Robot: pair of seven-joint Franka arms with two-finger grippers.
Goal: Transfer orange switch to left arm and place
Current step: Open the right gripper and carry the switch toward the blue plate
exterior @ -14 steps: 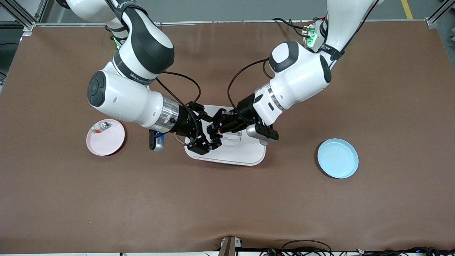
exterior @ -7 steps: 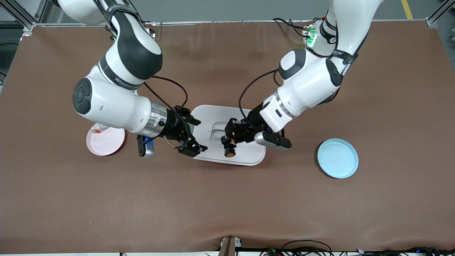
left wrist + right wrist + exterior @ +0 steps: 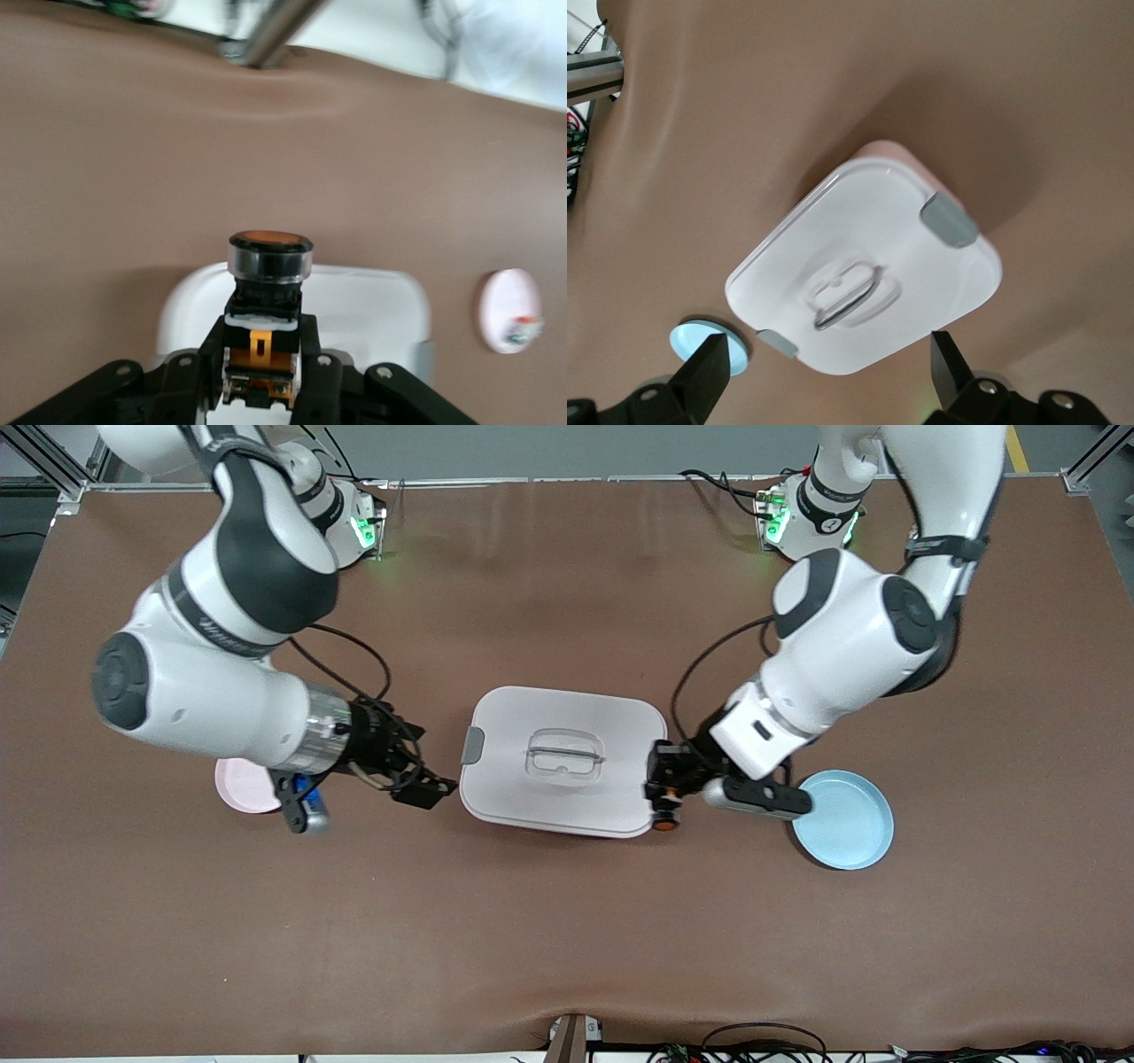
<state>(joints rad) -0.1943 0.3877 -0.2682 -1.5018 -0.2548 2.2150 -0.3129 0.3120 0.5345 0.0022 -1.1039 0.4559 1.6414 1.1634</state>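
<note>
On the brown counter, the box sat midway. Our left gripper had its jaws clamped on the orange switch, over the box's edge toward the blue plate. We should carry it level, staying high. Our right gripper was moving away, jaws spread and empty.

Bright, even light from above; soft shadows sit under the box. The left wrist view looks a bit blurry.
</note>
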